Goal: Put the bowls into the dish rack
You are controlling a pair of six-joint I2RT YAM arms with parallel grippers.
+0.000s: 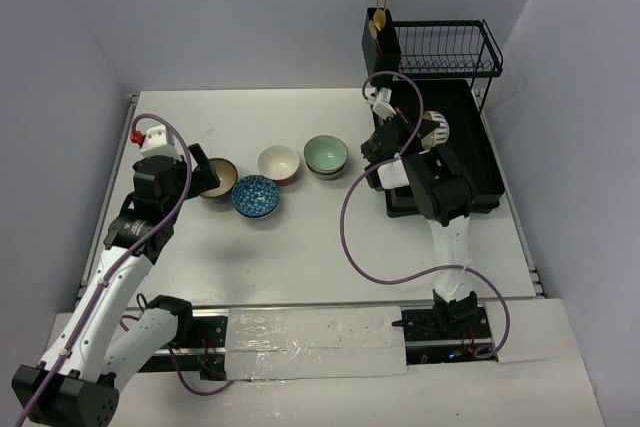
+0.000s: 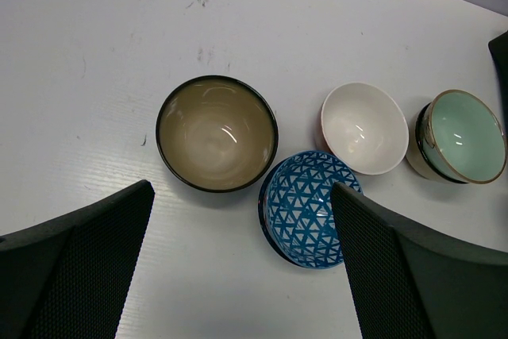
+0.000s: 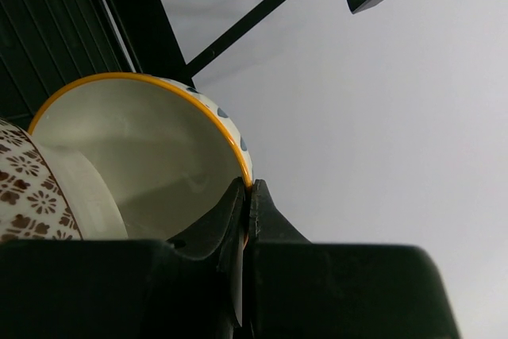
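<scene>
Bowls, some stacked, stand on the white table: tan dark-rimmed (image 1: 218, 177) (image 2: 216, 132), blue patterned (image 1: 256, 195) (image 2: 305, 208), white with red outside (image 1: 279, 163) (image 2: 365, 127), mint green (image 1: 326, 155) (image 2: 462, 136). My left gripper (image 1: 205, 172) (image 2: 242, 212) is open and empty above the tan and blue bowls. My right gripper (image 1: 412, 135) (image 3: 248, 186) is shut on the rim of an orange-rimmed white bowl (image 3: 143, 156) with blue spots, over the black dish rack (image 1: 470, 162). A brown-white patterned bowl (image 3: 20, 188) lies against it.
The rack has a raised wire shelf (image 1: 445, 47) at the back and a cutlery holder (image 1: 382, 37) with gold forks. The right arm's purple cable (image 1: 350, 237) loops over the table. Grey walls close in on the left, back and right.
</scene>
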